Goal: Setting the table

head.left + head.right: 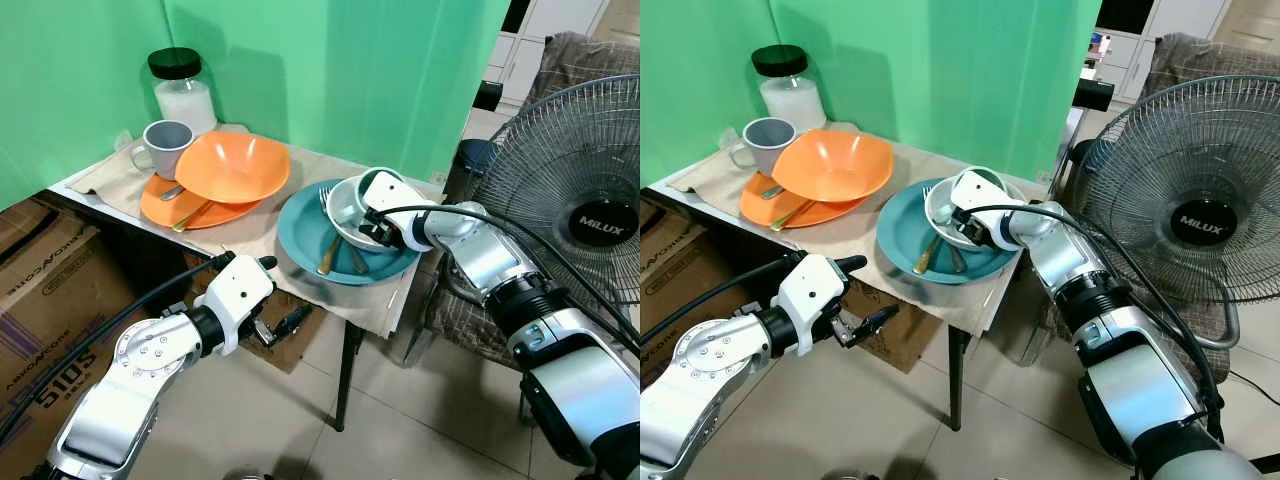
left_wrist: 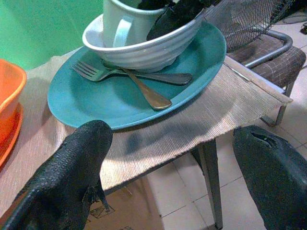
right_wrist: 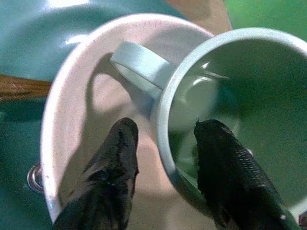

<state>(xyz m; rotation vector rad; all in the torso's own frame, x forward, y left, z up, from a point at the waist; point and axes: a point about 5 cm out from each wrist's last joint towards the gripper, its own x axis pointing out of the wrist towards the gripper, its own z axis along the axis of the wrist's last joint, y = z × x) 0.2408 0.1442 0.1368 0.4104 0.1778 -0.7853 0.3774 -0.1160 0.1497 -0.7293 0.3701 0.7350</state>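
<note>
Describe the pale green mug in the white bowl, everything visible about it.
The pale green mug looks like glazed ceramic, with one loop handle and an empty interior. It sits in the white bowl on the teal plate. The right end effector straddles its rim, one finger inside, one outside beside the handle.
</note>
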